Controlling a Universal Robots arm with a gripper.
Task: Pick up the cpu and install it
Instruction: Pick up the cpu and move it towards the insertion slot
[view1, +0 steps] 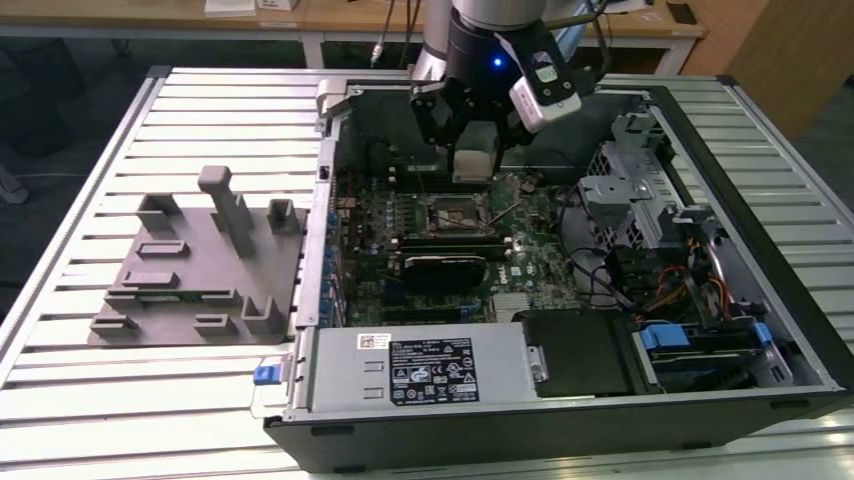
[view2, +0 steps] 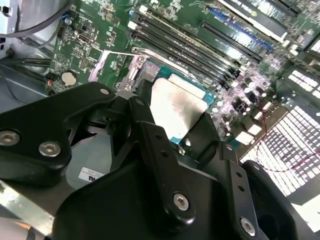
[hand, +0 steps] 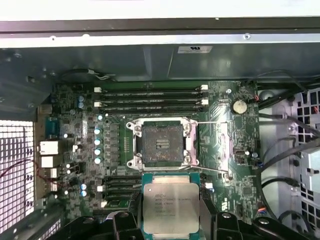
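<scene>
Slatted tabletop (view1: 80, 400) carries the open computer case (view1: 534, 432); my tool (hand: 170, 212) clamps the cpu (hand: 170, 200) by opposite edges, held flat above the motherboard (hand: 115, 135) just beside the open socket (hand: 162, 145), likely so it seats level.

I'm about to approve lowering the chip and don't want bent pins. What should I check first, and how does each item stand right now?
1. cpu gripped by the jaws on two opposite edges, in both wrist views: ok.
2. socket empty, contact field bare: ok.
3. load plate swung open beside the socket: ok.
4. cpu edges parallel to the socket edges in the first wrist view: ok.
5. cpu centred over the socket: cannot tell; it hangs above the motherboard close to the socket.
6. cpu corner mark matched to the socket: cannot tell.
</scene>
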